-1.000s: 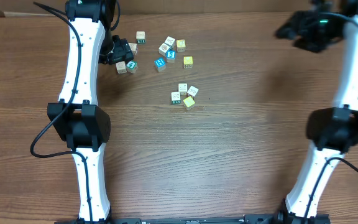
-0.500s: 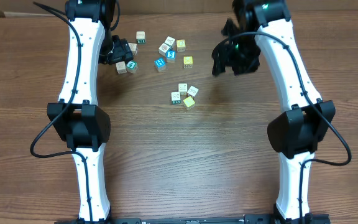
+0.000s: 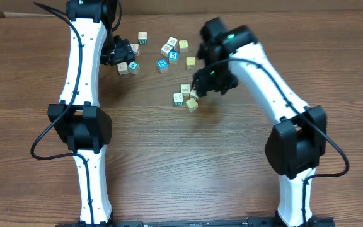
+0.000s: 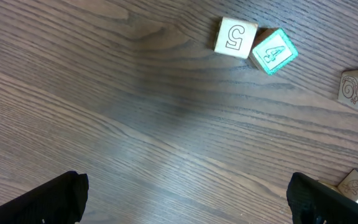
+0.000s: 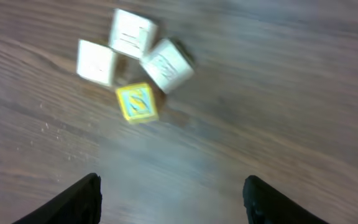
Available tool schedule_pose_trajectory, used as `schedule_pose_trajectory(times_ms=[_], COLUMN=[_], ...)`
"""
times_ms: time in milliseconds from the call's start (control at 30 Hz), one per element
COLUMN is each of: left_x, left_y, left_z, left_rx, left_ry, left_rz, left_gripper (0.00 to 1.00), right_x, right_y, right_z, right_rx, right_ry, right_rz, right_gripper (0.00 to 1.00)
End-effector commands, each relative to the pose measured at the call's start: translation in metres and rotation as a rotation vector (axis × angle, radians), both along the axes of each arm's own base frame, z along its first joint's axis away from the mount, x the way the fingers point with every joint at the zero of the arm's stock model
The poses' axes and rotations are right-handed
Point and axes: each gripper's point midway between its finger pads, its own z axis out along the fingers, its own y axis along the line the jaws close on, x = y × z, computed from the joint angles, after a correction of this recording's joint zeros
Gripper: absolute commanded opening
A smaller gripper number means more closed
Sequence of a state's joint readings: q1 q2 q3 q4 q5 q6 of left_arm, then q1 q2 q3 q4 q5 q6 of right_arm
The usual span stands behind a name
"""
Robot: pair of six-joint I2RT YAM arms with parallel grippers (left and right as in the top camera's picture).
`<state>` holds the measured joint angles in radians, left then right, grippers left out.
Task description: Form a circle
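Now: right end effector (image 5: 171, 186) hovers spread and empty just beside circle (image 5: 154, 65).
Left end effector (image 4: 185, 193): spread, idle.
Next: likely a gentle nudge, rounding it.

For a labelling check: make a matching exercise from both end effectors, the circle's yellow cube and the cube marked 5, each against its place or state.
1. left end effector
2. right end effector
3. yellow cube
4. cube marked 5

A. next to the teal 4 cube
B. open, close by the circle
C. part of the circle
D. open, at the loose scatter's left end

Pairs: 1-D, 2-B, 3-C, 4-A
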<state>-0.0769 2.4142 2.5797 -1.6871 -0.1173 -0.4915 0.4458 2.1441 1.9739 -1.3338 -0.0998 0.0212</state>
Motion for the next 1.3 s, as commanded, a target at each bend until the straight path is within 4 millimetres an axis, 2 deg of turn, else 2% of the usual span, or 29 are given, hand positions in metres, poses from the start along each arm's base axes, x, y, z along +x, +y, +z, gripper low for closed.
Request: schedule_pose_trajectory(times_ms=[0, 133, 233, 400, 567, 733, 1033, 1267], left_x=[0.002, 0.002, 0.002, 0.002, 0.003, 0.003, 0.003, 0.003], left_y=[0.003, 0.003, 0.003, 0.003, 0.003, 0.003, 0.003, 0.003], left_z=[0.013, 0.013, 0.013, 0.013, 0.013, 0.013, 0.013, 0.013], left_rx=[0.013, 0.013, 0.013, 0.013, 0.013, 0.013, 0.013, 0.013], left_ry=[-0.036, -0.036, -0.036, -0.038, -0.038, -0.038, -0.039, -0.039], left_rz=[0.006, 0.006, 0.006, 0.006, 0.006, 0.006, 0.006, 0.006], left_gripper=[1.00, 1.00, 1.00, 1.00, 0.99, 1.00, 1.00, 1.00], right_x=[0.003, 0.017, 0.022, 0.031, 0.011, -0.011, -0.014, -0.011], right_y=[0.010, 0.018, 0.023, 0.023, 0.022, 0.037, 0.043, 0.035], right_z=[-0.003, -0.021, -0.031, -0.038, -0.044, -0.053, -0.065, -0.076], right_rx=[-0.002, -0.015, -0.019, -0.008, 0.024, 0.107, 0.098, -0.012], right_ry=[-0.059, -0.152, -0.200, -0.236, -0.121, -0.030, -0.047, -0.100], right_rz=[0.052, 0.172, 0.280, 0.252, 0.107, 0.109, 0.120, 0.058], right_gripper=[0.69, 0.62, 0.60, 0.51, 0.50, 0.52, 0.58, 0.57])
